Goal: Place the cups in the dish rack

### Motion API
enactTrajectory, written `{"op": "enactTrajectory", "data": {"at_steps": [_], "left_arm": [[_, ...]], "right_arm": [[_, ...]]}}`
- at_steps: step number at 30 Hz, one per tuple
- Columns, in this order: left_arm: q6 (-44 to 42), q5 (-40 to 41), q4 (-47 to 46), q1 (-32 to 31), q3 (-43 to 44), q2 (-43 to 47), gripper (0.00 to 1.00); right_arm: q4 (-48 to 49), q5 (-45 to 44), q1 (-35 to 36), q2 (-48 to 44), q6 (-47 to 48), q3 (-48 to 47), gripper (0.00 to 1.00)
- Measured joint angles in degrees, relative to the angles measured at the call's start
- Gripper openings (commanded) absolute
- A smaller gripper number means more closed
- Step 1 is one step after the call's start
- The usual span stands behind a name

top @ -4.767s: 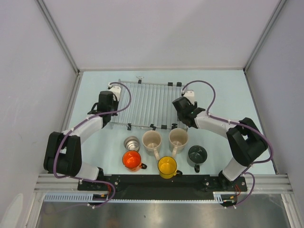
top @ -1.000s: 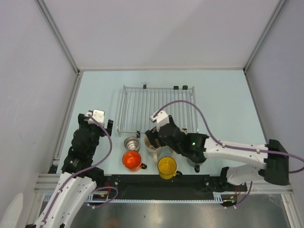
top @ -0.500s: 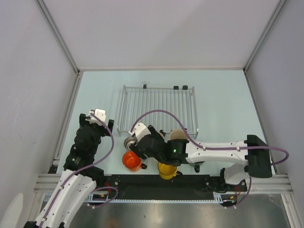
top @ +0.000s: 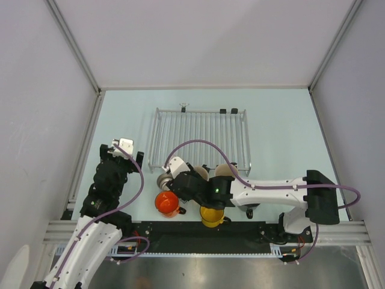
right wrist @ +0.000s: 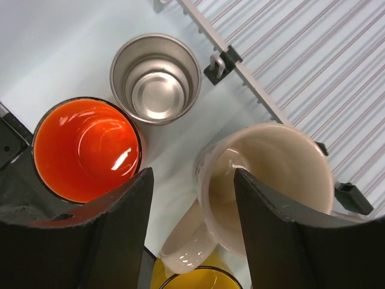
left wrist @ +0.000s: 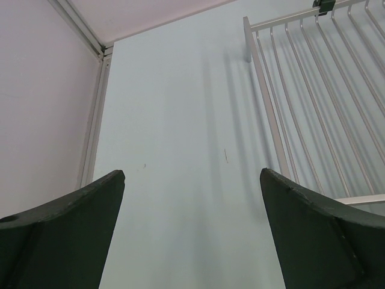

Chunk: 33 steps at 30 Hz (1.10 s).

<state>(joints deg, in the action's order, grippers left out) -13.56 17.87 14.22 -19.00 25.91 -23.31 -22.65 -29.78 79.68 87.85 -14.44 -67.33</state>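
Note:
My right gripper (top: 187, 184) (right wrist: 192, 174) hangs open over a beige mug (right wrist: 271, 180) (top: 202, 173). One finger is above the mug's inside and the other is outside, so the wall and handle lie between them. Close by stand a steel cup (right wrist: 155, 78) (top: 162, 180), an orange mug (right wrist: 87, 150) (top: 166, 203) and a yellow mug (right wrist: 198, 280) (top: 210, 214). A second beige mug (top: 225, 170) peeks out behind the arm. The dish rack (top: 198, 137) (right wrist: 301, 60) (left wrist: 313, 90) lies flat just beyond the cups. My left gripper (top: 123, 153) (left wrist: 191, 174) is open and holds nothing, left of the rack.
The right arm (top: 271, 189) stretches across the row of cups and hides most of the dark grey mug (top: 249, 212). Enclosure walls with metal frame rails (top: 90, 126) bound the table on the left, back and right.
The right arm has swung left along the row of cups to the left beige mug, and its jaws have widened slightly. The left arm has risen and moved sideways, and its gripper has opened.

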Motion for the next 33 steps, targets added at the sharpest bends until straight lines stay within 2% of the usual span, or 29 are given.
{"op": "enactTrajectory", "data": {"at_steps": [10, 11, 13, 14, 16, 17, 28, 33], "left_arm": [[0.0, 0.0, 0.0, 0.0, 0.0, 0.2, 1.00], [0.0, 0.0, 0.0, 0.0, 0.0, 0.3, 1.00], [0.0, 0.0, 0.0, 0.0, 0.0, 0.4, 1.00], [0.0, 0.0, 0.0, 0.0, 0.0, 0.4, 1.00], [0.0, 0.0, 0.0, 0.0, 0.0, 0.4, 1.00], [0.0, 0.0, 0.0, 0.0, 0.0, 0.4, 1.00], [0.7, 0.0, 1.2, 0.0, 1.3, -2.2, 1.00], [1.6, -1.2, 3.4, 0.0, 5.7, -3.1, 1.00]], "right_arm": [[-1.4, 4.5, -4.1, 4.4, -2.3, -0.2, 0.48], [-1.5, 4.9, -4.5, 4.7, -2.5, -0.2, 0.41], [-1.6, 5.4, -5.3, 5.3, -2.6, -0.2, 0.33], [-1.6, 5.8, -5.7, 5.6, -2.6, -0.2, 0.22], [-1.2, 7.8, -6.5, 6.5, -3.3, -0.5, 0.13], [-1.5, 8.3, -6.7, 6.9, -3.3, -0.9, 0.00], [-6.2, 11.5, -9.0, 7.8, -3.6, -4.7, 0.00], [-8.9, 13.2, -8.4, 0.9, -3.9, -4.8, 0.00]]}}
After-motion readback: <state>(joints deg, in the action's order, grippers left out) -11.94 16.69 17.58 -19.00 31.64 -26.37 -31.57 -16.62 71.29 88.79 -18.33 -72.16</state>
